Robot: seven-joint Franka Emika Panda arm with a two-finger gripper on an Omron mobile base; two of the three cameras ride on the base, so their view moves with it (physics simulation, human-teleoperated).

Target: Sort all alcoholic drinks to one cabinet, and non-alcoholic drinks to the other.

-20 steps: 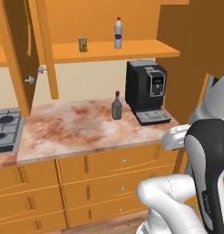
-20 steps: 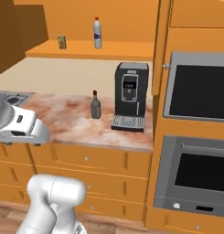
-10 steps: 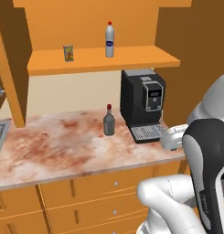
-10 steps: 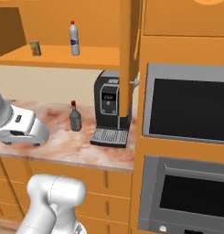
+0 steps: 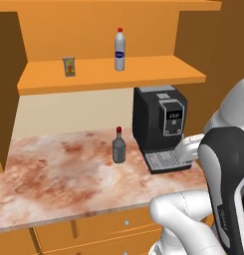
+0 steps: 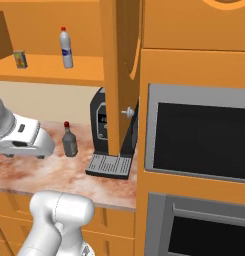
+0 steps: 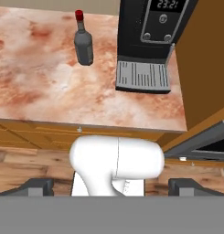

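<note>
The marbled reddish desk (image 5: 54, 174) lies broad and bare left of the black coffee machine (image 5: 158, 124). The squat grey red-capped glass bottle (image 5: 119, 146) stands mid-desk, just beside the machine. On the orange shelf (image 5: 108, 74), the white plastic bottle (image 5: 120, 50) and yellow-green carton (image 5: 68, 66) stand well apart. The hand (image 7: 111, 185) hangs wide and empty off the desk's front edge.

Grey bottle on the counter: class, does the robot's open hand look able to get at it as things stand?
Probably yes. The grey bottle stands alone on the counter, apart from the coffee machine, with nothing in front; the hand is open and empty.
</note>
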